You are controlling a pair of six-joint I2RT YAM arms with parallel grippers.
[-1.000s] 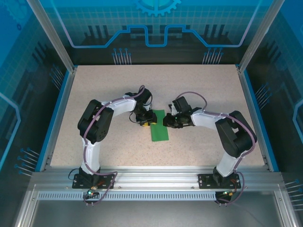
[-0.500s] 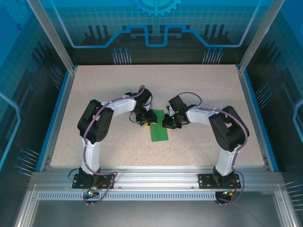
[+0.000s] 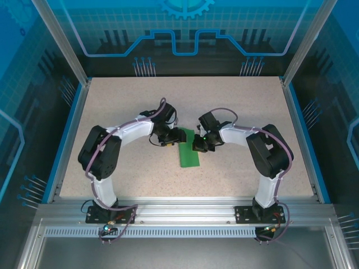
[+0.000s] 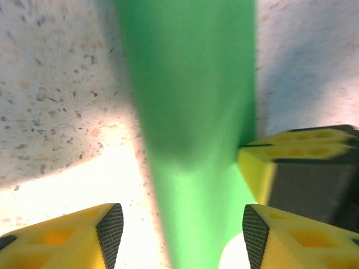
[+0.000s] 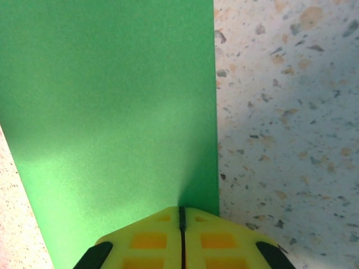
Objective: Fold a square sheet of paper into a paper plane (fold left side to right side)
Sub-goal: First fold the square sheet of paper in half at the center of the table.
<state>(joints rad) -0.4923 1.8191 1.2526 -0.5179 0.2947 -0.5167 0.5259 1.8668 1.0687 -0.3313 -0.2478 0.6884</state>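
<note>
Square sheet of paper (image 3: 189, 154), bright green and smooth, lies folded into a narrow flat strip mid-table on the speckled tabletop (image 3: 241, 112), its near end bare. Both arms bend inward from the near edge, elbows out. At the strip's right edge the right gripper (image 5: 181, 213) has its ribbed yellow fingers pressed together, tips on the paper. Farther left, the left gripper (image 4: 182, 224) is released, jaws apart, with paper running between them.
</note>
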